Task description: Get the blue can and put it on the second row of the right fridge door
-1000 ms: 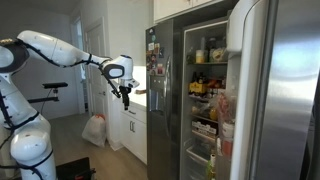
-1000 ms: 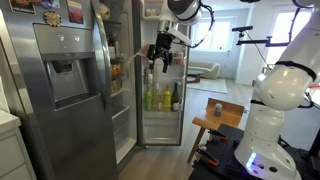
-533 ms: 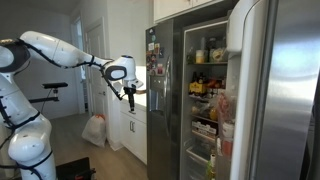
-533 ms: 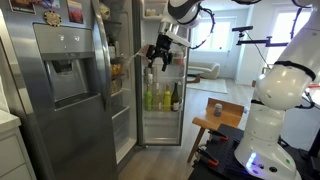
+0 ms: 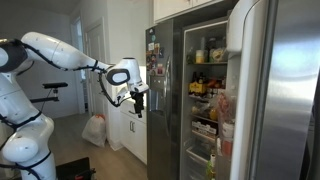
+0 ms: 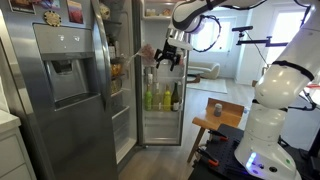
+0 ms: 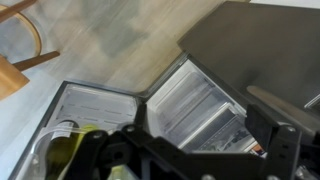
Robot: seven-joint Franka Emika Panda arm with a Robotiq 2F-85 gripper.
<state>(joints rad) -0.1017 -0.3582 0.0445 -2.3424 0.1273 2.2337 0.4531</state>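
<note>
My gripper (image 5: 138, 101) hangs in the air in front of the open fridge and looks open and empty. It also shows in an exterior view (image 6: 165, 57), close before the right fridge door (image 6: 160, 110), whose white inner shelves hold green and yellow bottles. In an exterior view that door (image 5: 290, 90) is the wide steel panel at the right. In the wrist view my gripper (image 7: 198, 135) is above a clear door shelf (image 7: 190, 100). No bright blue can shows clearly. A small dark can-like thing (image 6: 213, 107) stands on a wooden stool.
The dark door with papers and magnets (image 5: 153, 50) is just beyond my gripper; it shows with its dispenser in an exterior view (image 6: 60, 70). Fridge shelves (image 5: 205, 90) are full. A white bag (image 5: 94, 130) lies on the floor. Green bottles (image 7: 75, 150) are below my gripper.
My gripper has moved closer to the fridge and a little lower. It stays open.
</note>
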